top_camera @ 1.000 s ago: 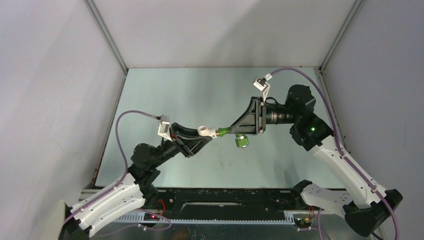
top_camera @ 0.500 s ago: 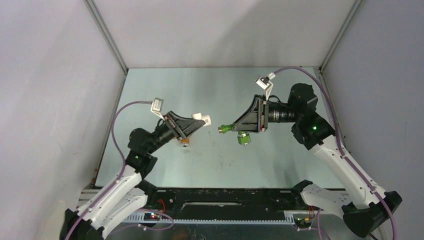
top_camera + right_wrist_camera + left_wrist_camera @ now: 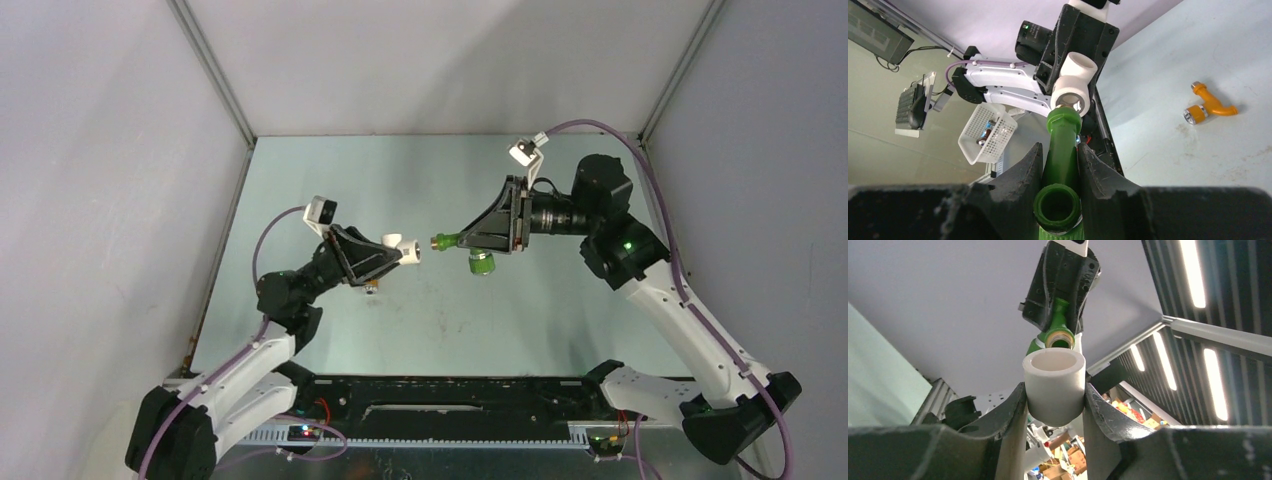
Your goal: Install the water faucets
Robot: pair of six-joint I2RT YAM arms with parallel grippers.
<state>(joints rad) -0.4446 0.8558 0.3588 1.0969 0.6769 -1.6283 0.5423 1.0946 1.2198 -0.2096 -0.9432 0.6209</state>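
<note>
my left end effector [image 3: 1054, 390] pinches the white elbow fitting [image 3: 1053, 375] mouth-outward; my right end effector [image 3: 1060, 156] pinches the green faucet [image 3: 1061, 140], tip just short of that fitting for threading. the orange faucet [image 3: 1209, 105] lies on the counter [image 3: 1173, 55] near it.

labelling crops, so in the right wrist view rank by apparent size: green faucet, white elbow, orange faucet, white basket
1. green faucet, nearest the camera
2. white elbow and white basket, about alike
3. orange faucet
</note>
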